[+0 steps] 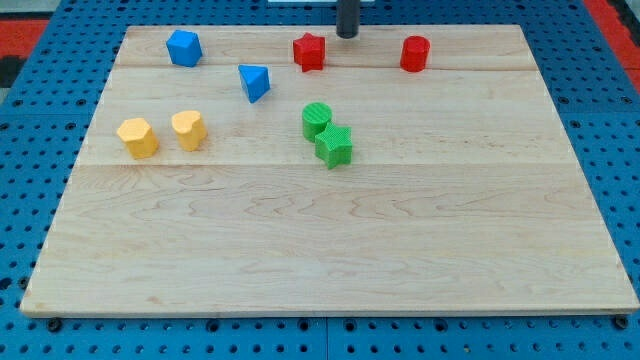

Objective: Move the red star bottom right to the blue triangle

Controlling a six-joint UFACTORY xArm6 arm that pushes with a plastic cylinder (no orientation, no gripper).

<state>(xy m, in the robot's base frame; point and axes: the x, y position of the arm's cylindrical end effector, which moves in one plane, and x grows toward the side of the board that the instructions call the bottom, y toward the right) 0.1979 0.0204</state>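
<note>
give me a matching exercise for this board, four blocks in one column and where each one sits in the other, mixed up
Blocks:
1. red star
2. blue triangle
3. red cylinder
4. green cylinder

Places:
A. touching the green star
B. farthest to the view's right
C. just left of my tip
D. down-left of the red star

Pairs: 1-C, 2-D, 3-B, 4-A

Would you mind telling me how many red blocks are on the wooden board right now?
2. The red star block sits near the view's top centre, just left of my tip; the red cylinder block lies further right. None appear hidden.
</note>
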